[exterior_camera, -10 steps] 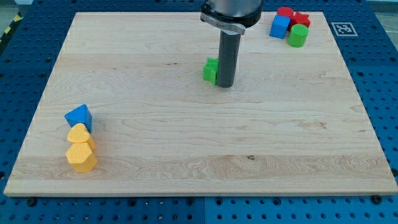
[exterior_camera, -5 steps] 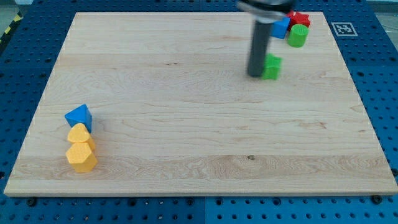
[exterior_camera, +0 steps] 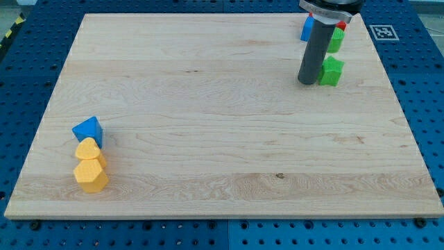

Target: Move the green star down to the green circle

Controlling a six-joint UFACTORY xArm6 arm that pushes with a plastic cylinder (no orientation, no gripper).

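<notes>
No readable text or labels.

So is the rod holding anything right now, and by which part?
Nothing is held. My tip sits against the green star on the view's left side, only pushing it.

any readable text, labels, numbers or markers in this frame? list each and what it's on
No readable words, brands or numbers anywhere.
Only sign: a black-and-white square fiducial marker on the blue pegboard at the view's top right; a pattern, not text.
The wooden board, the green star and the other blocks carry no lettering.
</notes>
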